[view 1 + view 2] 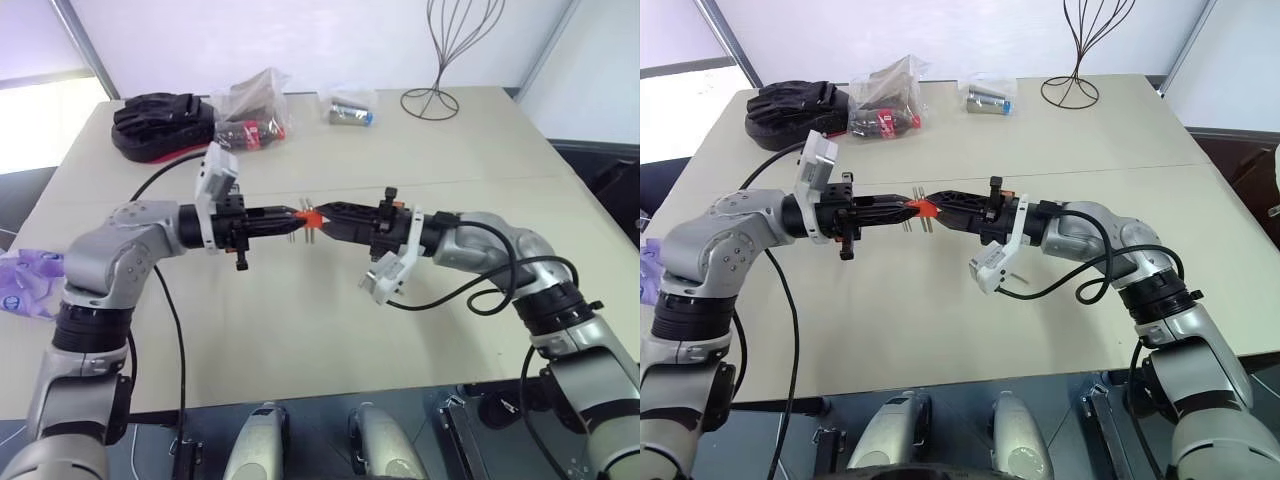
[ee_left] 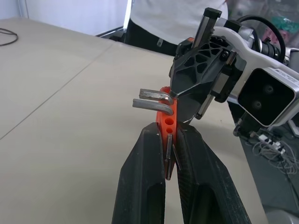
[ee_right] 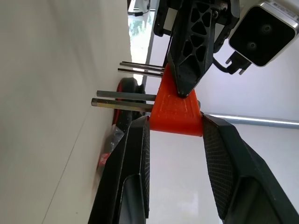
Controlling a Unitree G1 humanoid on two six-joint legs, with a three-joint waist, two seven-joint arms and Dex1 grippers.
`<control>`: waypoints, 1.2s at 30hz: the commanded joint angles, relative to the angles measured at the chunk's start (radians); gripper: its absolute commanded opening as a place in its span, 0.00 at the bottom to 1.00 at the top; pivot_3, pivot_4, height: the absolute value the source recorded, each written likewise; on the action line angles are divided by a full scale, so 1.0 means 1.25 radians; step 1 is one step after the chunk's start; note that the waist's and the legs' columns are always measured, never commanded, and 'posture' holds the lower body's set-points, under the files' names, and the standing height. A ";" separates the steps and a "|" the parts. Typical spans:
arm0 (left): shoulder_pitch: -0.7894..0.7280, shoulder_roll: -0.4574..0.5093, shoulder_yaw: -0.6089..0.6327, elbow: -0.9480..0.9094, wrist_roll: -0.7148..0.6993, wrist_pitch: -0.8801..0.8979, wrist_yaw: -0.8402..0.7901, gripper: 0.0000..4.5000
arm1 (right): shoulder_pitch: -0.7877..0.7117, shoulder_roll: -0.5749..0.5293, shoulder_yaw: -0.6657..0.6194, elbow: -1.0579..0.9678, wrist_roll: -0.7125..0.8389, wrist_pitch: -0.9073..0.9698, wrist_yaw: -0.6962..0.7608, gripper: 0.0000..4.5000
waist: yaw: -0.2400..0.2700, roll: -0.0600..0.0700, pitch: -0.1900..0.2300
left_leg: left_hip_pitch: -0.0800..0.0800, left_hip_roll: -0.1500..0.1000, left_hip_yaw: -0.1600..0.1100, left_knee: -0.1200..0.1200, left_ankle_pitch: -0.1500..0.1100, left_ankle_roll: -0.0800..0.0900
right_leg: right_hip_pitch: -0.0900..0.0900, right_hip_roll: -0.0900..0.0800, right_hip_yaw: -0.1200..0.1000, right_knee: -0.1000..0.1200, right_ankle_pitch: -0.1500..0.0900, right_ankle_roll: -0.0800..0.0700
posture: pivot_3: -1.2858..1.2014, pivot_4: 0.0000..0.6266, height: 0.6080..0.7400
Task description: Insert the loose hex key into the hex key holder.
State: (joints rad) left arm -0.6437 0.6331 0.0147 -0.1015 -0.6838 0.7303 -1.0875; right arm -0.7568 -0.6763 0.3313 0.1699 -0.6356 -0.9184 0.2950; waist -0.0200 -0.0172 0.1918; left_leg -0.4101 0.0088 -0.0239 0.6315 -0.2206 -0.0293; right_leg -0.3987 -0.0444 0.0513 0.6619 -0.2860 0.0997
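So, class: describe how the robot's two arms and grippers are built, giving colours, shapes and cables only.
Both arms are rounded silver-grey metal segments joined by black rings, with black cables looping loosely alongside. Each wrist carries a white plastic camera bracket. The left gripper and right gripper each have two long, tapering black fingers with textured pads and an open lattice frame.

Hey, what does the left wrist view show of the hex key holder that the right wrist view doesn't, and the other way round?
Left wrist view: the hex key holder edge-on, with its round holes, the keys' hooked ends and a thin grey key between the left end effector fingers. Right wrist view: the holder's flat face, four straight key shafts, the right end effector clamping it. Both: two end effectors meeting on the orange holder above the table.
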 commanded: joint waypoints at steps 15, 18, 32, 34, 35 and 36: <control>-0.003 -0.001 -0.002 -0.022 0.014 -0.015 -0.002 0.00 | 0.022 -0.001 -0.018 -0.072 0.131 0.058 0.115 0.66 | 0.000 0.000 0.000 | 0.000 0.000 0.000 0.000 0.000 0.000 | 0.000 0.000 0.000 0.000 0.000 0.000 | 0.52 0.24 1.00; -0.003 -0.002 -0.002 -0.021 0.020 -0.018 -0.004 0.00 | 0.041 -0.015 -0.015 -0.081 0.148 0.081 0.152 0.98 | 0.001 0.000 0.000 | 0.000 0.000 0.000 0.000 0.000 0.000 | 0.000 0.000 0.000 0.000 0.000 0.000 | 0.52 0.24 1.00; 0.050 0.020 0.030 -0.077 0.032 -0.036 0.028 0.00 | 0.110 -0.174 -0.079 -0.246 0.639 1.008 0.672 0.98 | 0.005 0.000 0.000 | 0.000 0.001 -0.002 0.001 0.000 0.000 | 0.001 0.000 -0.001 0.000 0.000 0.000 | 0.52 0.24 1.00; 0.056 0.020 0.028 -0.080 0.035 -0.042 0.033 0.00 | 0.101 -0.198 -0.055 -0.282 0.665 1.165 0.718 0.98 | 0.004 0.000 0.000 | 0.000 0.001 -0.002 0.000 0.000 0.000 | 0.001 0.000 -0.001 0.000 0.000 0.000 | 0.52 0.24 1.00; 0.059 0.019 0.027 -0.083 0.035 -0.045 0.036 0.00 | 0.091 -0.198 -0.042 -0.291 0.669 1.236 0.723 0.98 | 0.004 0.000 0.000 | 0.000 0.001 -0.002 0.000 0.000 0.000 | 0.001 0.000 -0.001 0.000 0.000 0.000 | 0.52 0.24 1.00; 0.062 0.018 0.025 -0.086 0.035 -0.047 0.039 0.00 | 0.080 -0.194 -0.031 -0.295 0.670 1.292 0.721 0.98 | 0.003 0.000 0.000 | 0.000 0.002 -0.002 0.001 0.000 0.000 | 0.001 0.000 -0.001 0.000 0.000 0.000 | 0.52 0.24 1.00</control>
State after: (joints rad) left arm -0.5606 0.6519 0.0236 -0.1716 -0.6403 0.6936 -1.0422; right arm -0.6250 -0.9148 0.2876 -0.1629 0.1790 0.5830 1.1838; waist -0.0159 -0.0166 0.1921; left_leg -0.4098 0.0107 -0.0263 0.6324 -0.2208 -0.0289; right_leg -0.3974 -0.0446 0.0497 0.6620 -0.2861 0.0994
